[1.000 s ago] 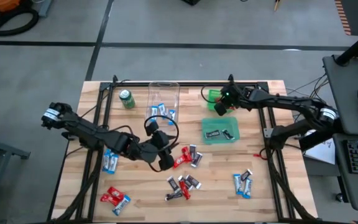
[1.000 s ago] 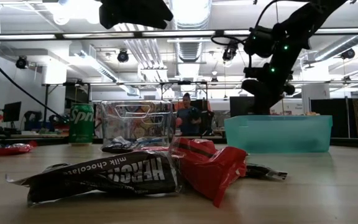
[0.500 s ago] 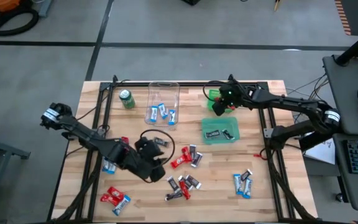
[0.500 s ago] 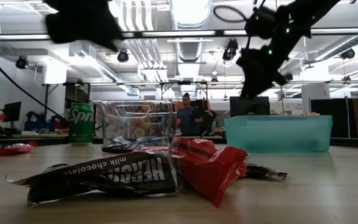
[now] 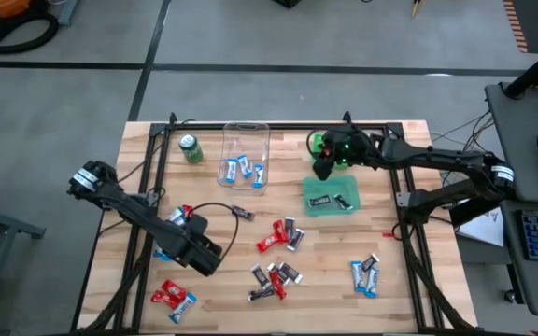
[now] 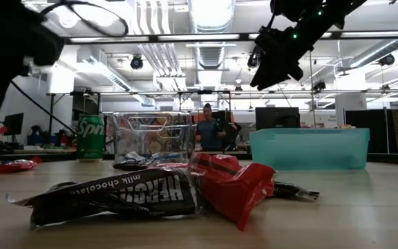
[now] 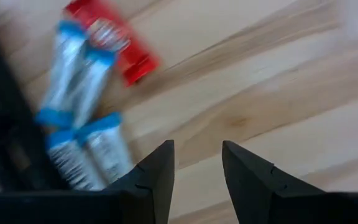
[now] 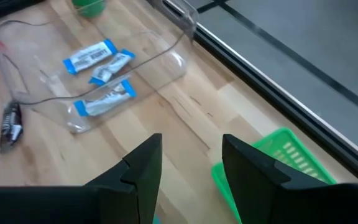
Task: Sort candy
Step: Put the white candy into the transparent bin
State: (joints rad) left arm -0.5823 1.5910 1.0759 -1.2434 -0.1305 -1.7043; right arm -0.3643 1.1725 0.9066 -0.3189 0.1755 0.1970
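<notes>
Wrapped candy bars lie scattered on the wooden table (image 5: 344, 245): a red and black cluster (image 5: 283, 233), a mixed pile (image 5: 274, 278), blue-and-white ones (image 5: 364, 275) and a red and blue pair (image 5: 174, 297). My left gripper (image 5: 202, 257) hovers open and empty just right of the blue-and-white bars (image 7: 79, 124) and a red bar (image 7: 114, 40) near the table's left side. My right gripper (image 5: 324, 168) hangs open and empty in the air (image 6: 275, 66) over the far edge of the teal bin (image 5: 332, 196), beside a green basket (image 8: 284, 155).
A clear bin (image 5: 246, 154) on the far side holds three blue-and-white bars (image 8: 98, 74). The teal bin holds black-and-silver bars. A green soda can (image 5: 191, 147) stands far left. A single black bar (image 5: 241, 213) lies mid-table. A person shows far behind the table (image 6: 206, 131).
My left gripper has swung from the middle of the table toward its left and near side, ending beside the blue-and-white bars there. My right gripper has risen above the teal bin and shifted slightly left. No candy has moved.
</notes>
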